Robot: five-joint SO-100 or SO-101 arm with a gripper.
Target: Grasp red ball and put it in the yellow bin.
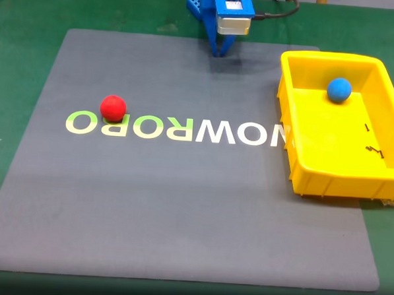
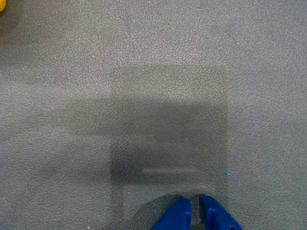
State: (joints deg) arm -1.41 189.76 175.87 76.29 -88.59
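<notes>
— Red first: where does the red ball [image 1: 113,108] sit?

— On the grey mat [image 1: 181,206], in the left half of the fixed view, resting on the pale green letters of the printed word [image 1: 178,129] that runs across the mat. It touches nothing but the mat.

— And the yellow bin [image 1: 328,174]?

— At the right edge of the mat, well apart from the red ball, with most of the printed word between them. Its near wall faces the camera, and its floor has a few small dark marks. A blue ball [image 1: 339,89] lies inside it, toward the far end.

— Where is the arm?

— At the far edge of the mat, roughly in the middle. The blue gripper [image 1: 220,51] points down over the mat, under a white and grey block [image 1: 231,24] on the arm. It is far from the red ball, and just left of the bin's far corner.

— Is the gripper holding anything?

— No. In the wrist view the two blue fingertips [image 2: 178,215] come up from the bottom edge with only a thin slit between them, so the gripper [image 2: 195,203] is closed on nothing. Below it there is bare grey mat with the arm's own shadow, and a sliver of yellow shows at the top left corner.

— What lies around the mat?

— A green table surface [image 1: 31,40] on every side.
</notes>
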